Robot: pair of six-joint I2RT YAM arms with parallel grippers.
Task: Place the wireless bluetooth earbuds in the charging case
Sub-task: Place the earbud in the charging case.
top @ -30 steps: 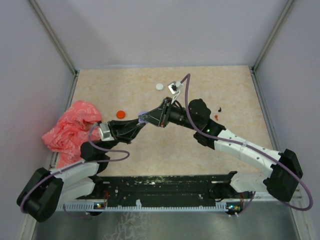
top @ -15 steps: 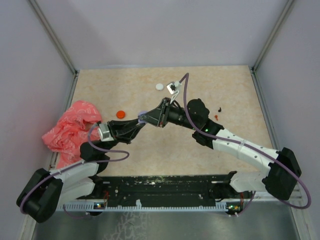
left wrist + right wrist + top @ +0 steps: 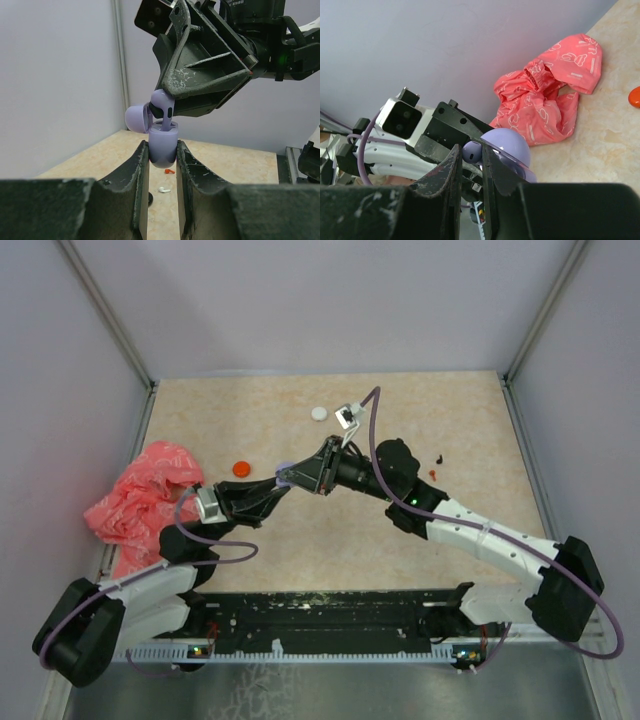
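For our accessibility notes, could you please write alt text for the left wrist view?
The left hand grips an open lilac case; the right hand holds a lilac earbud stem-down in it. A red earbud and a white earbud lie on the table.

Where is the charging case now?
Left wrist view: the lilac case sits mid-frame, clamped by the left gripper above the table, the right gripper holding a lilac earbud in its opening.

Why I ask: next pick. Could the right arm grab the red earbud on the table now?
Probably not yet: the right gripper is shut on the lilac earbud, though the red earbud lies uncovered.
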